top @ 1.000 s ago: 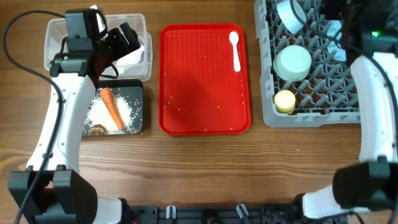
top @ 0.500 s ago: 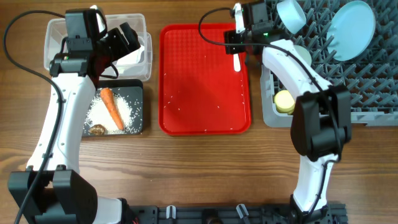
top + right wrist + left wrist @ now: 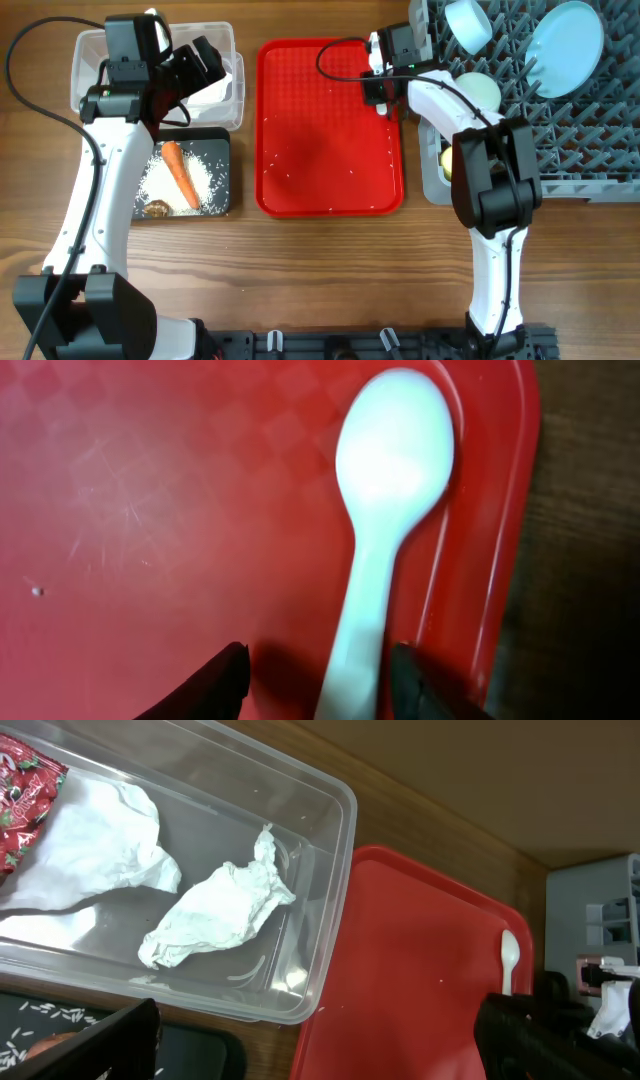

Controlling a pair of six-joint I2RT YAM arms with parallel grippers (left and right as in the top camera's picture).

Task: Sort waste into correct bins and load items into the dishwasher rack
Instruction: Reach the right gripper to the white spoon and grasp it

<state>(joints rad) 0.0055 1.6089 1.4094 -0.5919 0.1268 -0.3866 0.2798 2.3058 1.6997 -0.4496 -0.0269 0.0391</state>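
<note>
The white spoon [image 3: 385, 510] lies along the right rim of the red tray [image 3: 330, 150]. My right gripper [image 3: 318, 668] is open, its fingers straddling the spoon's handle; from overhead it [image 3: 381, 88] covers most of the spoon. My left gripper [image 3: 205, 62] hovers open and empty over the clear tub [image 3: 88, 50], which holds two crumpled napkins [image 3: 215, 910] and the red wrapper [image 3: 25, 790]. The black tray [image 3: 224, 150] holds the carrot [image 3: 180, 172], rice [image 3: 206, 180] and brown lump [image 3: 156, 208].
The grey rack [image 3: 560, 150] at the right holds the blue plate [image 3: 565, 35], blue bowl [image 3: 468, 20], pale green bowl [image 3: 482, 90] and yellow cup [image 3: 444, 162]. A few rice grains dot the red tray.
My right arm swung from over the rack to the tray's right rim and came down around the spoon. The left arm has not moved.
</note>
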